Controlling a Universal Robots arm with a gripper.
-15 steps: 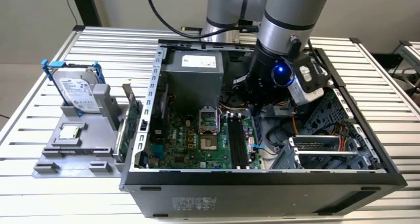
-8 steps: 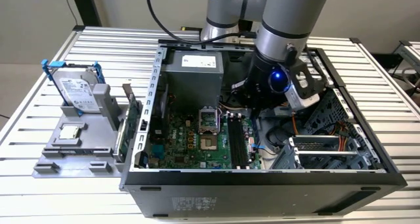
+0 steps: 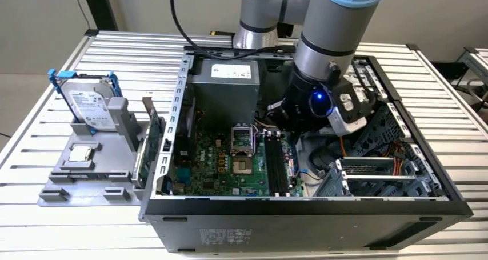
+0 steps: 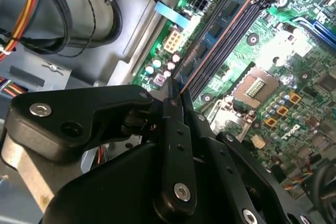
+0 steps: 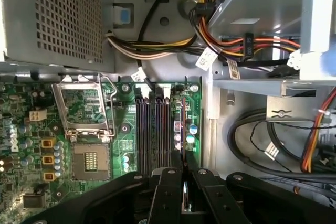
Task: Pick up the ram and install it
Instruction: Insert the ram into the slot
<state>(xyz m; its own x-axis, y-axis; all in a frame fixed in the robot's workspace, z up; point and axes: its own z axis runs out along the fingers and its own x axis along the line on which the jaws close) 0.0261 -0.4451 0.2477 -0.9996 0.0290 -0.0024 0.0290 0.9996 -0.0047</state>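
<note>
The gripper (image 4: 176, 95) pinches the ram (image 4: 210, 51) edge-on. The stick stands over the motherboard (image 5: 126, 145) slots (image 5: 155, 129).

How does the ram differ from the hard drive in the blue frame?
The ram is a thin narrow stick; the hard drive is a broad silver box. The ram is held in the gripper at the motherboard slots inside the case; the hard drive stands in the grey holder outside it. Both stand on edge.

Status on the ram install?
Gripper shut on ram, inside the case. Ram edge-on over the memory slots, beside the empty processor socket. Seating can't be judged. Nothing in the way.
</note>
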